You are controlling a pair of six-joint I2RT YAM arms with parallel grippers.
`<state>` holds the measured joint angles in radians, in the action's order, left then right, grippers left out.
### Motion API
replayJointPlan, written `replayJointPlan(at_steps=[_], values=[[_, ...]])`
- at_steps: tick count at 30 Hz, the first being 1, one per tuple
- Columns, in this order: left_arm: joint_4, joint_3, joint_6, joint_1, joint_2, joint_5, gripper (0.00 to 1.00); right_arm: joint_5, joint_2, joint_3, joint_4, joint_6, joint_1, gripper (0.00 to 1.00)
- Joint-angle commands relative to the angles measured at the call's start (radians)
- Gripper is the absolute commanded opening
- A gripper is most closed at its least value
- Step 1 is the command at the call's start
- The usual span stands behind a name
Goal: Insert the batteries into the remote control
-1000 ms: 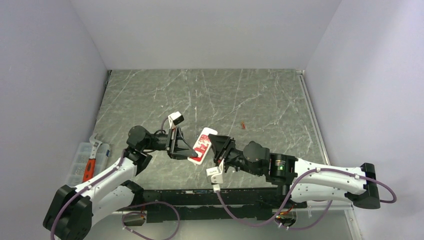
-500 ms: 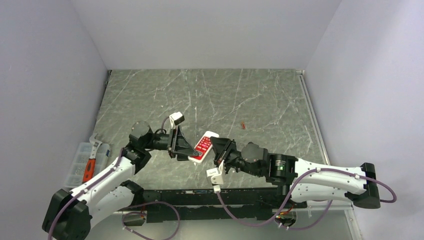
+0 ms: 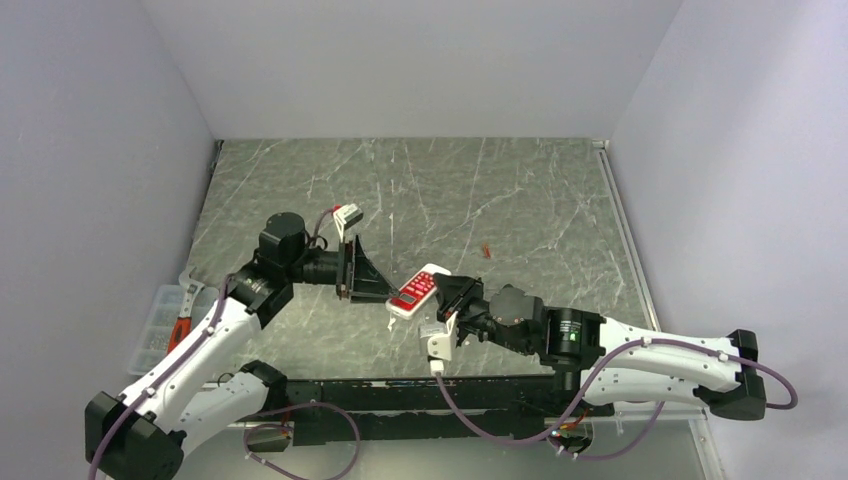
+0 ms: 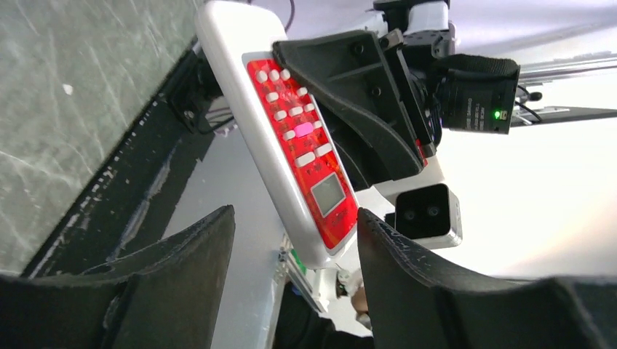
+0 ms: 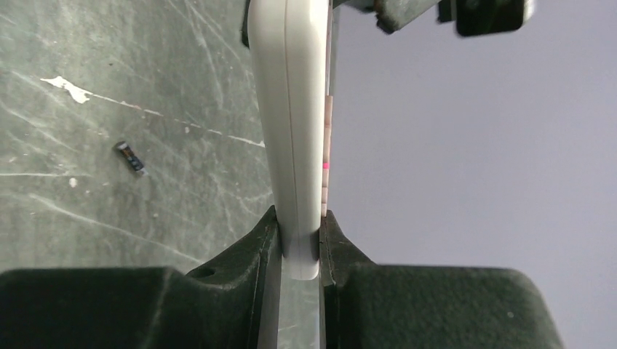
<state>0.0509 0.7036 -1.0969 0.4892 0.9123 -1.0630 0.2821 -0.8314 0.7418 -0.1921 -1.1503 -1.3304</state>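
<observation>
The remote control (image 3: 415,292) hangs above the table's near middle, red button face up. My right gripper (image 3: 450,293) is shut on its right end. In the right wrist view the remote control (image 5: 295,123) shows edge-on, with the gripper (image 5: 300,222) pinching it across its thickness. My left gripper (image 3: 378,288) stands open at the remote's left end. In the left wrist view the remote control (image 4: 302,145) reaches down between the spread fingers of the left gripper (image 4: 295,218), and neither finger presses on it. The batteries are out of view.
A clear compartment box (image 3: 165,325) with an orange-handled tool sits off the table's left edge. A small red scrap (image 3: 486,250) lies right of centre. A tiny dark piece (image 5: 130,156) lies on the marble; I cannot tell what it is.
The left gripper has opened and let go of the remote, and its arm has shifted a little. The right gripper has closed on the remote and now holds it alone, flatter and slightly further right.
</observation>
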Motion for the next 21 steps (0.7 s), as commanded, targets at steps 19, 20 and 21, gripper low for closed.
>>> replayJointPlan(at_steps=[19,20,21], values=[[0.529,0.261,0.610,-0.034,-0.142,0.265,0.69,-0.036,-0.092,0.232,-0.348,0.627,-0.005,0.00],[0.528,0.263,0.621,-0.034,-0.149,0.253,0.69,-0.050,-0.099,0.242,-0.362,0.641,-0.003,0.00],[0.527,0.264,0.632,-0.034,-0.153,0.239,0.69,-0.068,-0.107,0.251,-0.373,0.655,0.001,0.00]])
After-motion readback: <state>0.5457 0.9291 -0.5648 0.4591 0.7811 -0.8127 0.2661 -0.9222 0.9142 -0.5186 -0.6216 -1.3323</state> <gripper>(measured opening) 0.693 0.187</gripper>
